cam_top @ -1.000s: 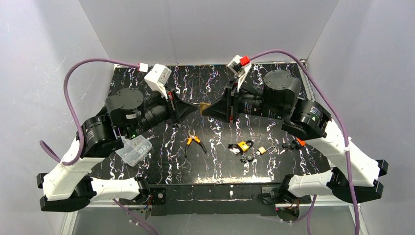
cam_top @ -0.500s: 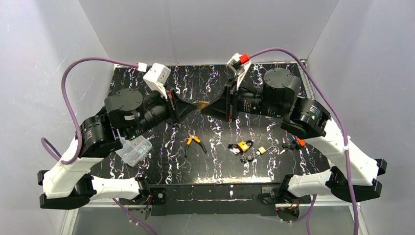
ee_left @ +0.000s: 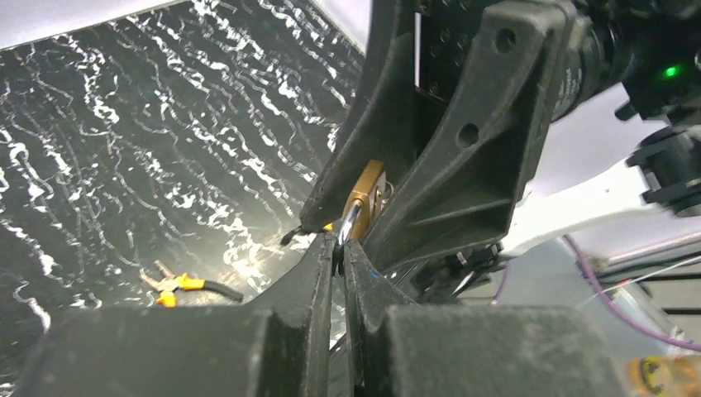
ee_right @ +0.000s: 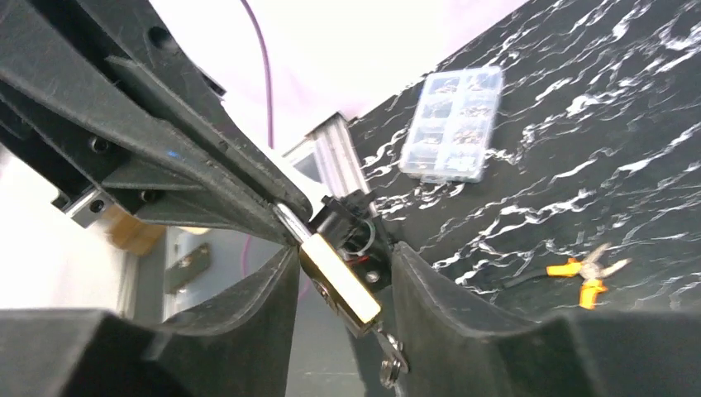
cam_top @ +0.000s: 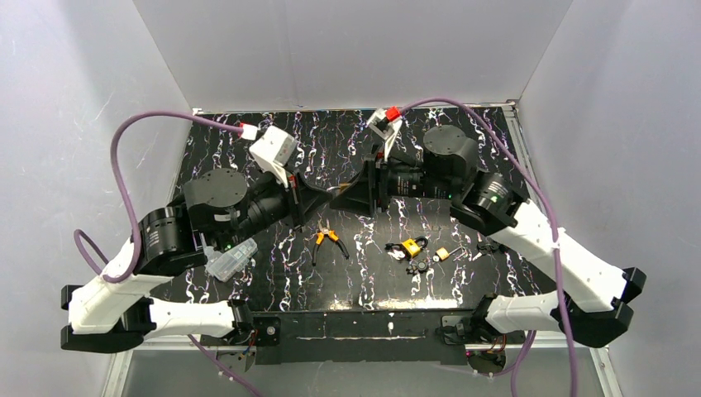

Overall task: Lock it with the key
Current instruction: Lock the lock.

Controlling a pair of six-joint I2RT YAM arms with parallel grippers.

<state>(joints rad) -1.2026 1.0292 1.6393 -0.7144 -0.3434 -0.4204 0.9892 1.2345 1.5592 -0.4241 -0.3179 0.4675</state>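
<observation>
A: Where is the padlock [ee_right: 339,285]?

B: In the air above the counter [cam_top: 331,141], between the two arms; the left hand [ee_left: 339,248] is pinched tight on its steel shackle, tips almost together; the brass body juts out past those tips.

A: And the right hand [ee_right: 343,252]?

B: It faces the left one, tip to tip; its fingers [ee_right: 248,331] stand on either side of the brass body; they are parted, with a clear gap on one side, so nothing is clamped; whether the other finger touches the brass I cannot tell.

A: The key [ee_right: 390,364]?

B: It hangs at the far end of the body from the shackle, deep between the right hand's fingers; whether it sits fully in the keyhole I cannot tell.

A: Anything on the counter?

B: Orange-handled pliers [cam_top: 329,240] lie below the meeting point; a clear parts box [cam_top: 231,256] lies by the left arm; both are well apart from the padlock.
</observation>
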